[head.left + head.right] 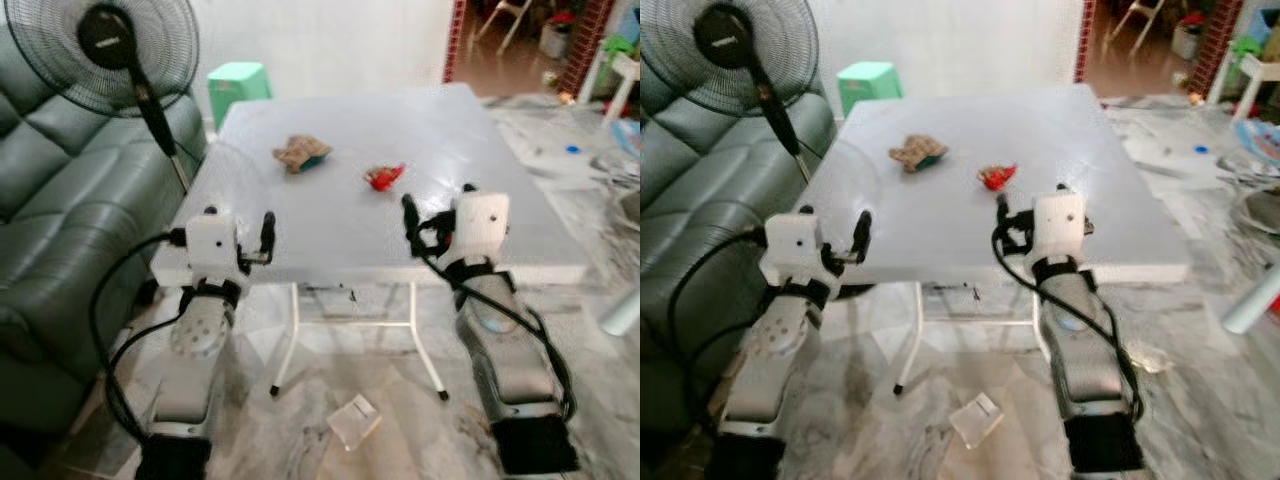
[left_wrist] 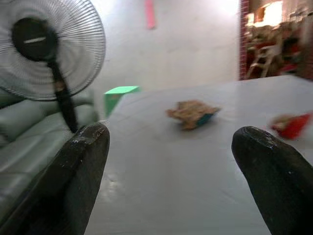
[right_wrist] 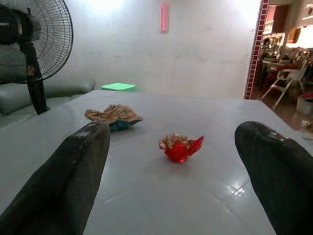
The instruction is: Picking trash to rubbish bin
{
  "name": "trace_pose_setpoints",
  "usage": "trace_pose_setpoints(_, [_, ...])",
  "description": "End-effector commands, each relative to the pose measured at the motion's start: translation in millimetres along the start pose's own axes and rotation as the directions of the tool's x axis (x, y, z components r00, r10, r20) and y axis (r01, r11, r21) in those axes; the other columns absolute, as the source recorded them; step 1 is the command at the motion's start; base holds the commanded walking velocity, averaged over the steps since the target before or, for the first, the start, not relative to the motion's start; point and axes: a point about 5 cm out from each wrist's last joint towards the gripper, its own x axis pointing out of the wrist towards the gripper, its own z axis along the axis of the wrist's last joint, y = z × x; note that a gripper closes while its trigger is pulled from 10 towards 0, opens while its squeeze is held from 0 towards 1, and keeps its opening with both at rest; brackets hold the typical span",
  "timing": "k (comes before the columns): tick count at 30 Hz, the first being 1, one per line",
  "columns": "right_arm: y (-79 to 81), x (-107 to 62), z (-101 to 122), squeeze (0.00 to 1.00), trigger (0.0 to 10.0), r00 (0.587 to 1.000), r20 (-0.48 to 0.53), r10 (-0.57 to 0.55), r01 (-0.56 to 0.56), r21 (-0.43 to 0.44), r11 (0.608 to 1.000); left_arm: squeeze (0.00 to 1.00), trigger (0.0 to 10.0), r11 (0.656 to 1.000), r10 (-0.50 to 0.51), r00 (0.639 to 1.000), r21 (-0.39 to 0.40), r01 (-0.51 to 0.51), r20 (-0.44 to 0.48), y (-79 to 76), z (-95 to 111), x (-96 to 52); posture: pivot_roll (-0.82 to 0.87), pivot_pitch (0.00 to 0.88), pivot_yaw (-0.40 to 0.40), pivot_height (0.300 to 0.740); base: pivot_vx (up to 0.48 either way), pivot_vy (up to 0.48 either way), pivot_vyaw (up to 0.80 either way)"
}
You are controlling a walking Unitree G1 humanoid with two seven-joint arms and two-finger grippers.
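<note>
White square folding table (image 1: pixel 330 230) ahead: wide-open right gripper (image 3: pixel 176 161) should advance toward twelve o'clock, straddling red crumpled wrapper (image 3: pixel 180 147); left gripper (image 2: pixel 171 166) waits wide open.

red wrapper (image 3: pixel 180 147) and crumpled, maybe paper, brown trash (image 3: pixel 113 116) lie apart.

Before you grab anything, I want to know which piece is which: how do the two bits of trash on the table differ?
The red wrapper is bright red and compact; the brown wrapper is tan with a teal edge and spreads wider and flatter. The red one lies nearer the right claw, the brown one farther back toward the fan. Both are crumpled on the white table.
</note>
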Motion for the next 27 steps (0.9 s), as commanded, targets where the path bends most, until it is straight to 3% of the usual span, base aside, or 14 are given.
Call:
trace_pose_setpoints(1, [-7.6,1.3,3.6,0.0,10.0,1.0,0.015,-0.015,0.015,-0.005,1.0,0.0,10.0,1.0,-0.016,1.0,-0.004,0.016,0.011,-6.3,3.3,1.8,-0.05,0.0,0.065,0.74,0.398,0.0,0.0])
trace_pose_setpoints(27, [8.3,-1.8,-2.5,0.0,10.0,0.995,-0.021,0.093,-0.093,0.037,0.995,0.0,10.0,1.0,-0.006,1.0,-0.002,0.006,-0.005,-7.0,1.0,1.5,-0.06,0.0,0.062,0.74,0.379,0.0,0.0])
